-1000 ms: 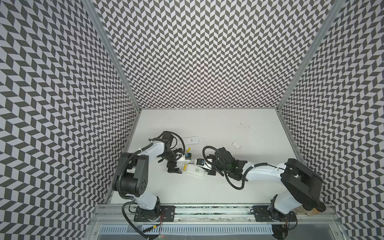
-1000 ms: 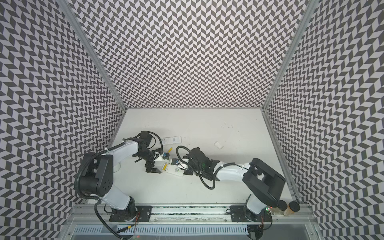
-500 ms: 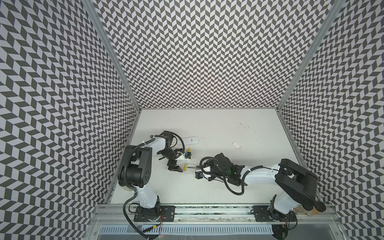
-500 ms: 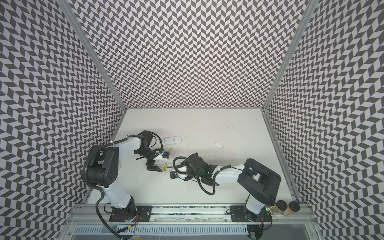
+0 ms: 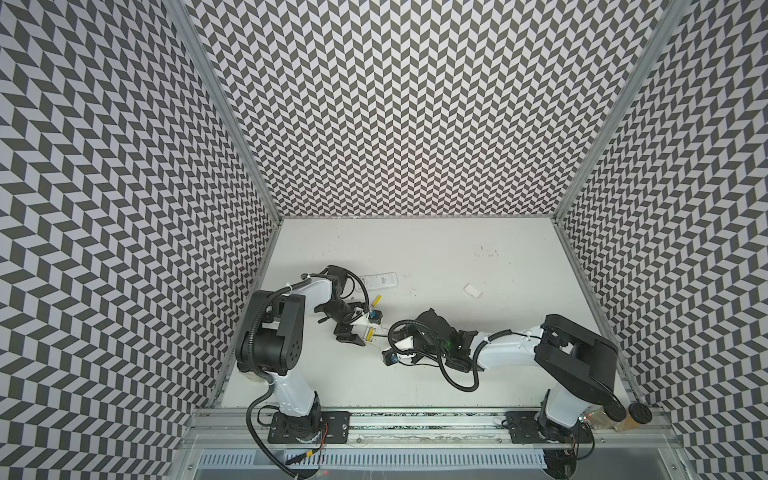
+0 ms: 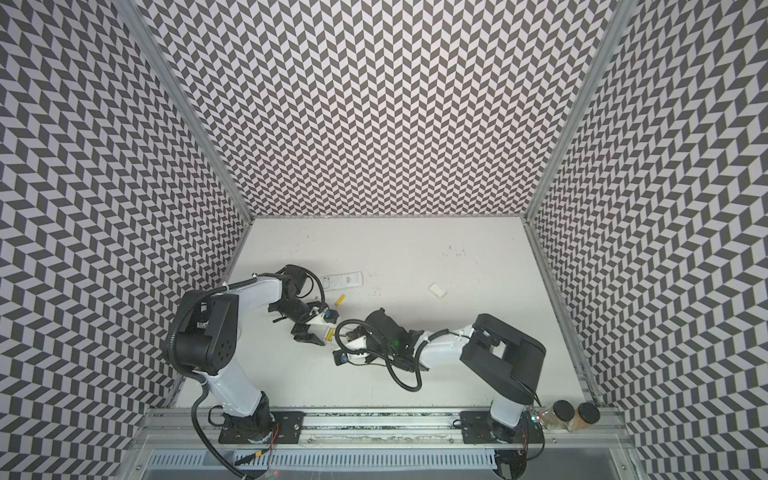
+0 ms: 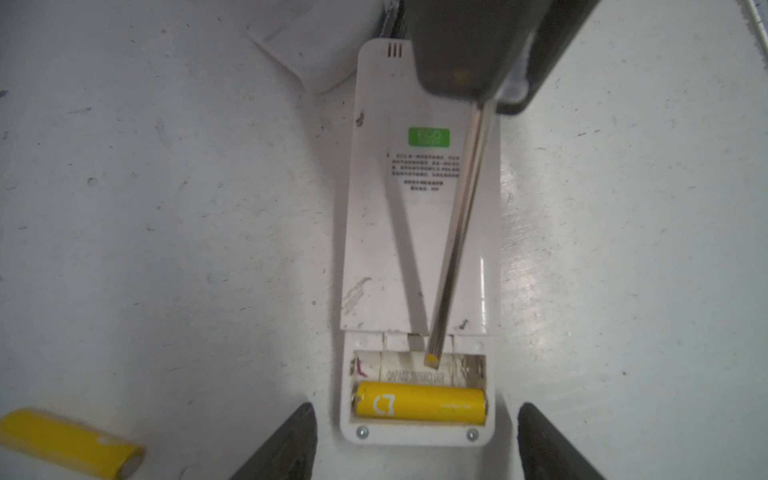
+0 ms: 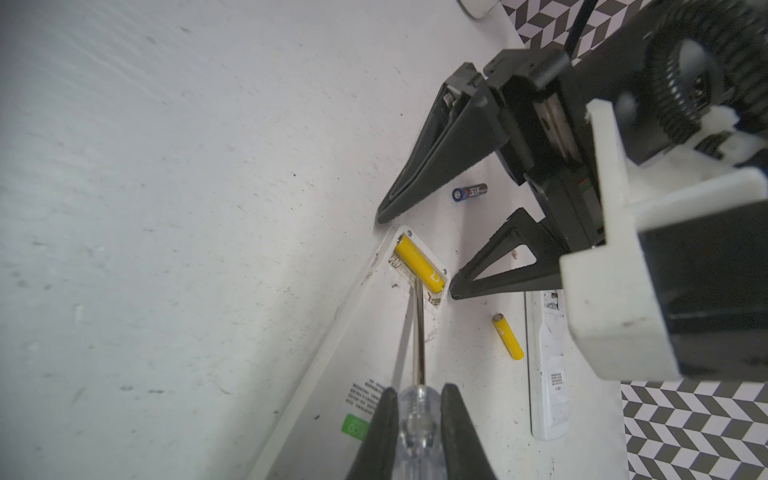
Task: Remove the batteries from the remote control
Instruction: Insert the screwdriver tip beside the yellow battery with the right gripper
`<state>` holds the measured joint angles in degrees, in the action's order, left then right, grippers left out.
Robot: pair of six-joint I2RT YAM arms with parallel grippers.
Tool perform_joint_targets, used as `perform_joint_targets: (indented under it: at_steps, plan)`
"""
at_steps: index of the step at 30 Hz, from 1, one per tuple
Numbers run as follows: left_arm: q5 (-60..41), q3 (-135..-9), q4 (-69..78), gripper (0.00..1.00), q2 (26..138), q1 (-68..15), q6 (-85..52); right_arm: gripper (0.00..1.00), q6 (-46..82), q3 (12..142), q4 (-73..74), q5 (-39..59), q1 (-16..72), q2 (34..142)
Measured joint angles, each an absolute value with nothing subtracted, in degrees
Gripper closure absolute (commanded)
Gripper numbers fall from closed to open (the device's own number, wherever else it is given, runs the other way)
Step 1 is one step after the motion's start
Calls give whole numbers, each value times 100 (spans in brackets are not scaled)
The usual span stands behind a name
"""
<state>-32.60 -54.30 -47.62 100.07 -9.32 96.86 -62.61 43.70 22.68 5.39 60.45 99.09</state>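
On the left, the left claw point(image 7: 415, 407) stands released, its fingers point(image 7: 291, 440) on either side of the remote point(image 7: 415, 232), near its battery end and not touching it. The remote lies back-up on the bench point(image 5: 436, 257) with its compartment uncovered. One yellow battery point(image 7: 419, 405) sits in the slot nearest the end, and the other slot is bare. A loose yellow battery point(image 8: 508, 336) and a dark battery point(image 8: 469, 192) lie on the bench near that claw, beside a second remote point(image 8: 548, 365). From the right, the right claw point(image 8: 419, 390) is clenched on a clear-handled screwdriver point(image 7: 457, 232), whose tip is at the bare slot. Further right lies a small white piece point(image 5: 472, 290).
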Motion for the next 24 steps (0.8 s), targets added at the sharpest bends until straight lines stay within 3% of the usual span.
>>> perform_joint_targets:
  at_steps: [2,12,24]
  plan:
    - [-3277,-5395,-4727,34,10007,-965,9719,100,-6309,4447,2191,534,6064,9937]
    - [-3286,-5336,-4469,36,9996,-1090,9727,100,-6495,4595,1999,528,6101,10057]
    - [-3262,-5269,-4414,49,9961,-1138,9767,100,-6761,4703,1857,276,6239,10095]
